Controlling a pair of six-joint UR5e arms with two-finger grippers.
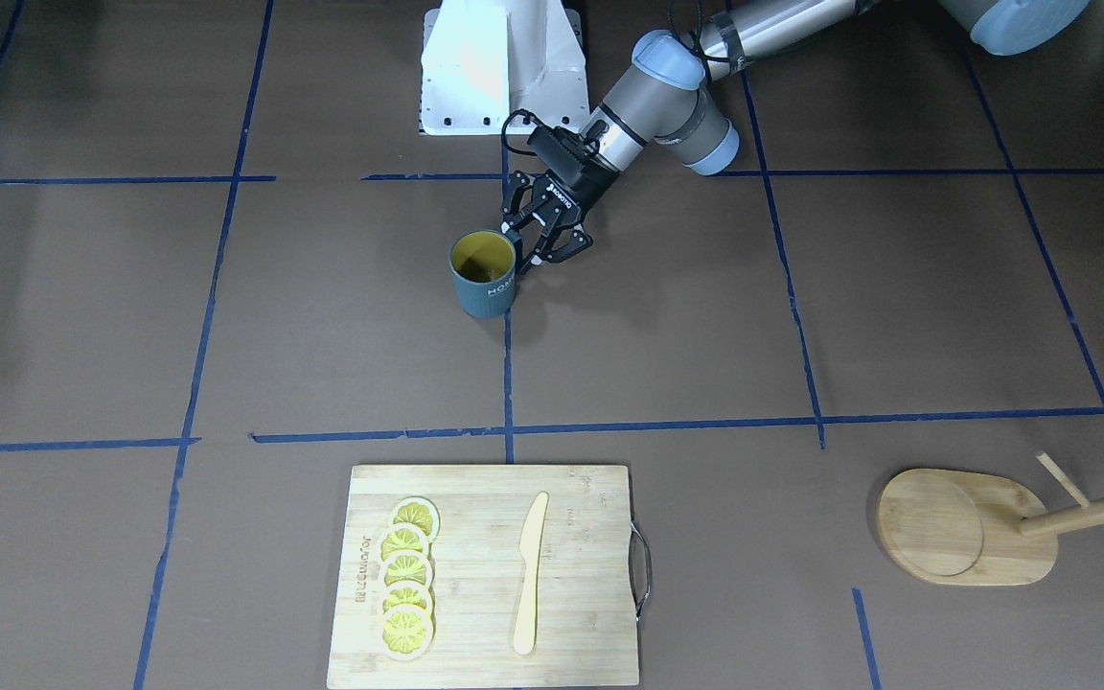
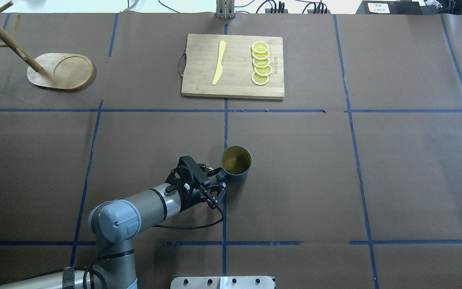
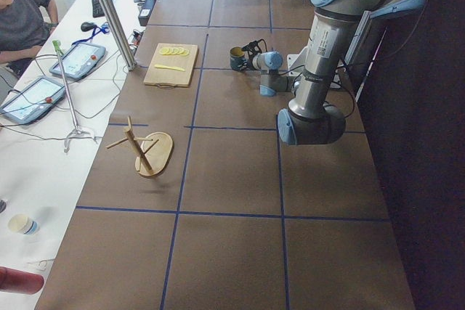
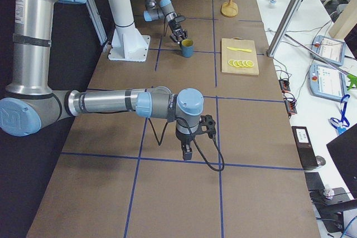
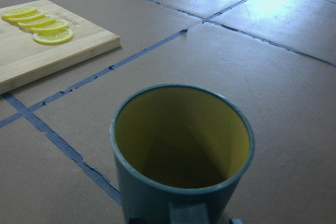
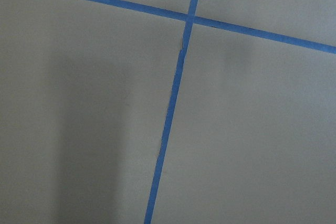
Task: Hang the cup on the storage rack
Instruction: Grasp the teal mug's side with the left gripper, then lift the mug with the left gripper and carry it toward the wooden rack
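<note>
1. Facing the robot, I see the cup [image 1: 485, 286] upright near the middle of the counter, a little toward the robot's edge, with its yellow inside showing. The left gripper [image 1: 528, 251] tilts down at the handle side, jaws apart. The storage rack [image 1: 964, 525] stands by the operators' edge toward the robot's left corner, well apart from the cup. A cutting board [image 1: 581, 594] at the middle of that edge carries a row of lemon slices [image 1: 407, 575] and a knife [image 1: 530, 570].
2. From overhead, the left gripper [image 2: 218, 180] has its fingers spread either side of the cup's [image 2: 236, 162] handle, which points toward the robot's edge.
3. From the left end, the storage rack [image 3: 149, 152] is upright, with its pegs angling upward.
4. From the right end, the right gripper [image 4: 188, 150] points down over the counter toward the robot's right end. Its jaws are wide open.
5. In the left wrist view, the cup [image 5: 181, 150] takes up the lower middle of the frame. Its handle sits at bottom centre between two fingertips [image 5: 134, 221], with a gap on each side.
6. The right wrist view shows brown counter crossed by blue tape [image 6: 173, 103].
</note>
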